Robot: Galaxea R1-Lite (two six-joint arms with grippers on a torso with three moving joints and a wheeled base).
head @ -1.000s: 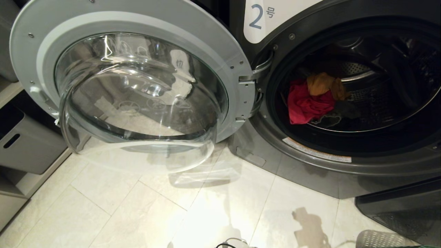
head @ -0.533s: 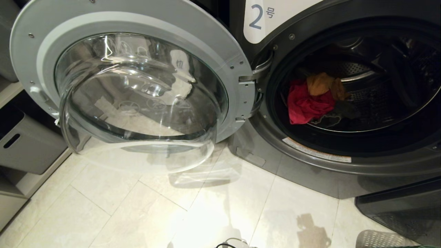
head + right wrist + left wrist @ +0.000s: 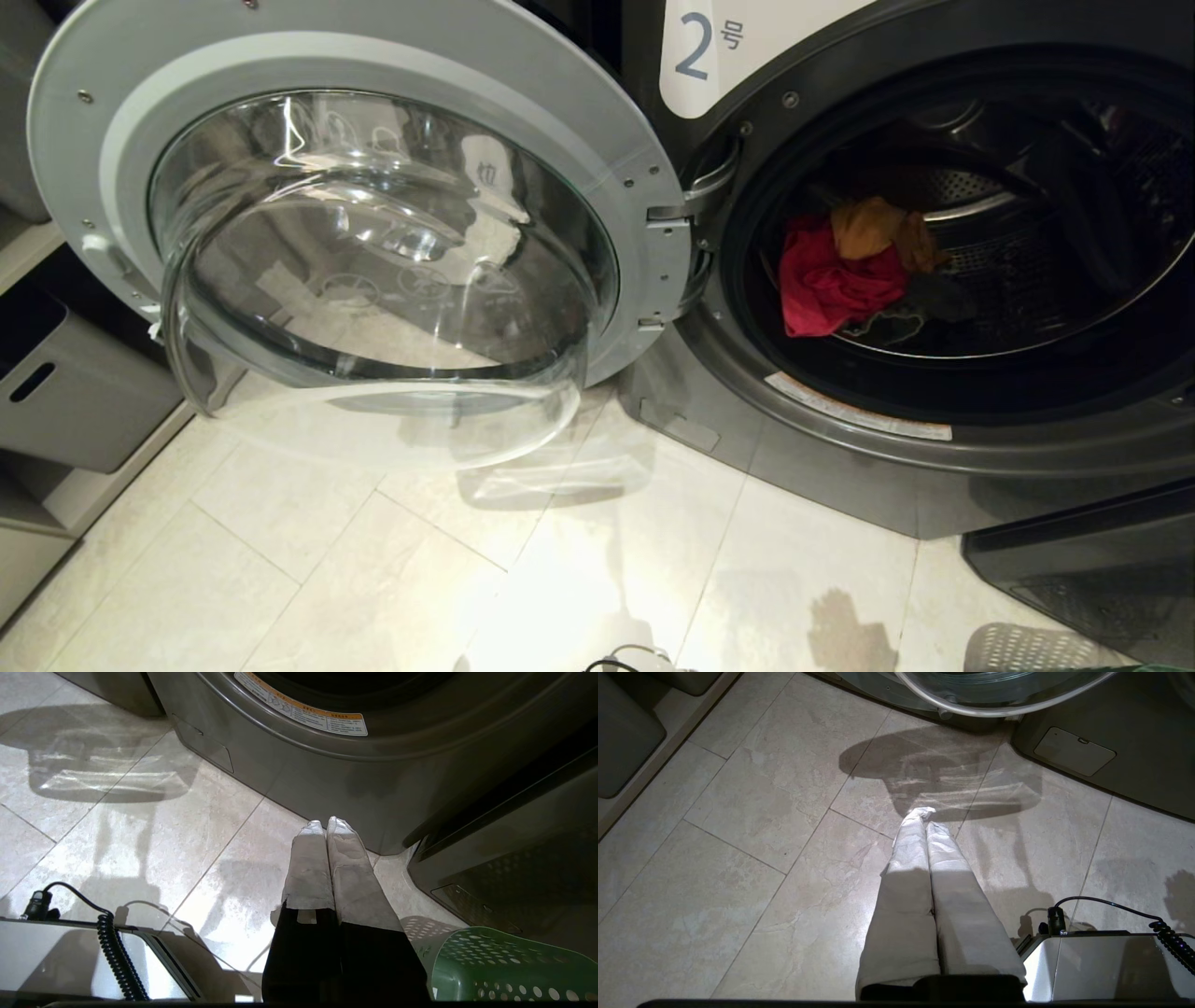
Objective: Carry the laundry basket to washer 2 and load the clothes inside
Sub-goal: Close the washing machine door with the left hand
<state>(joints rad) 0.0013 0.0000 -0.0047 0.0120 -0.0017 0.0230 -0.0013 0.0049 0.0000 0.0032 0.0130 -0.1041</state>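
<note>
- Washer 2 point(image 3: 934, 280) is seen in the head view with its door point(image 3: 355, 215) swung wide to the robot's left; the clothes point(image 3: 854, 271), a red cloth with a yellow-orange one against it and something dark beside them, are lying inside the drum near its front.
- The laundry basket point(image 3: 504, 970) is set on the floor point(image 3: 373, 579) just beside the washer's base, at the robot's right.
- The left tool point(image 3: 925, 814) is held pressed together, empty, low over the floor tiles; the right tool point(image 3: 325, 823) is likewise pressed together and empty, near the washer's lower front.
- Loading is judged essentially done. A risk remains: the red cloth sits close to the drum lip and could be caught in the seal if the door were shut.
- The open door could be struck if the base were turned.
- The drum's contents are shown only by the head view; the basket's green wall is shown properly only by the right wrist view, its inside being unseen.
</note>
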